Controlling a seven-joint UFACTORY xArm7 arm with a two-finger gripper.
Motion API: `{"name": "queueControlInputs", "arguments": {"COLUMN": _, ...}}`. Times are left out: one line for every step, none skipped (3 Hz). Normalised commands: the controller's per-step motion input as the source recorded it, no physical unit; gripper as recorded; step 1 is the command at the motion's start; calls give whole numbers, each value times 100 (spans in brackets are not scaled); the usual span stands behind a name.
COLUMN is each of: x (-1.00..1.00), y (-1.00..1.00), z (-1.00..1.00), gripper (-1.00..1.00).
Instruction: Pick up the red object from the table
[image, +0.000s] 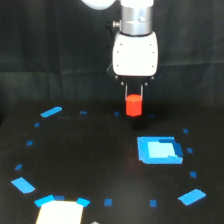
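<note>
Nearest the camera, at the bottom edge toward the exterior view's left: a pale, washed-out block (59, 212) with blue tape at its top corners. Too overexposed to identify.

Around it, the black matte surface (85, 165) carries scattered small blue tape marks (108, 202) in a rough ring. Larger angled blue strips sit at lower left (22, 185), lower right (192, 196) and upper left (51, 111).

Mid-field, toward the exterior view's right: a large blue square patch (159, 150), flat on the surface, with a paler centre.

Beyond the patch, further back: the red object (134, 104). Bright red-orange, stubby, roughly hexagonal, standing upright; top face slightly lighter than the sides. Edges are soft in this view, but facets can be made out. Its lower edge appears at or just above the surface; contact cannot be confirmed.

The pincer (134, 97) comes straight down over it. Two thin dark fingers (125, 92) flank the object's upper part, one on each side, set narrow and close against its sides. It reads as clamped on the red object, though the blur leaves the actual contact a little uncertain.

Above: white pincer housing (135, 54), then a silver wrist cylinder (136, 19), arm vertical. Dark backdrop behind.
</note>
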Motion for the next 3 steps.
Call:
{"name": "queueControlInputs", "arguments": {"x": -58, "y": -100, "z": 100, "gripper": -85}}
{"name": "queueControlInputs", "arguments": {"x": -71, "y": -100, "z": 100, "gripper": -54}}
{"name": "queueControlInputs", "arguments": {"x": -70, "y": -100, "z": 100, "gripper": -47}}
